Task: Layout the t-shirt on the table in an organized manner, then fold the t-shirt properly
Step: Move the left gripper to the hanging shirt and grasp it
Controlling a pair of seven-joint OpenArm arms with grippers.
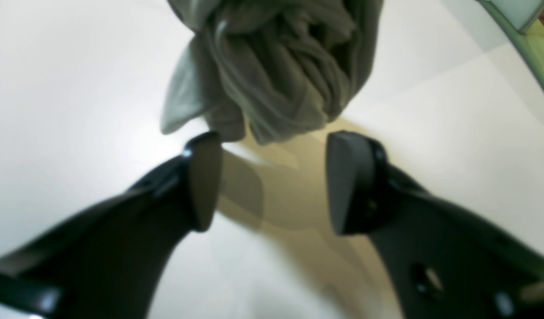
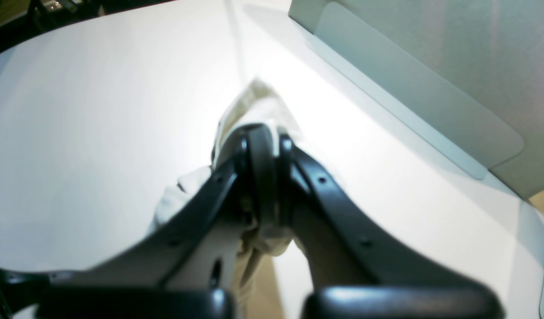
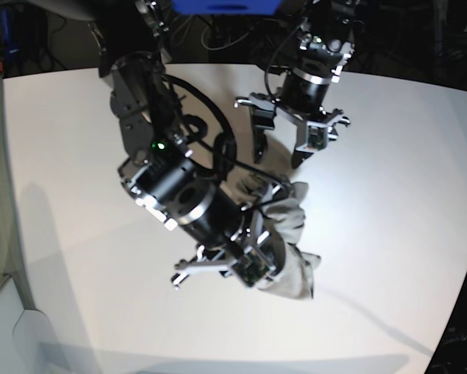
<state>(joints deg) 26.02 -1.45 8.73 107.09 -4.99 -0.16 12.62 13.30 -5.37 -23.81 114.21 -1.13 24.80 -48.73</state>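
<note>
Pinching the bunched t-shirt [image 3: 289, 248] shut between its jaws, the right claw [image 2: 263, 177] held it up off the table [image 3: 77, 202], probably for spreading, while the left claw [image 1: 272, 177] hovered open and empty just beyond.

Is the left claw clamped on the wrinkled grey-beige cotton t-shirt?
No: in the left wrist view the left claw stands open, its jaws apart, with the bunched grey-beige t-shirt beyond their tips.
</note>
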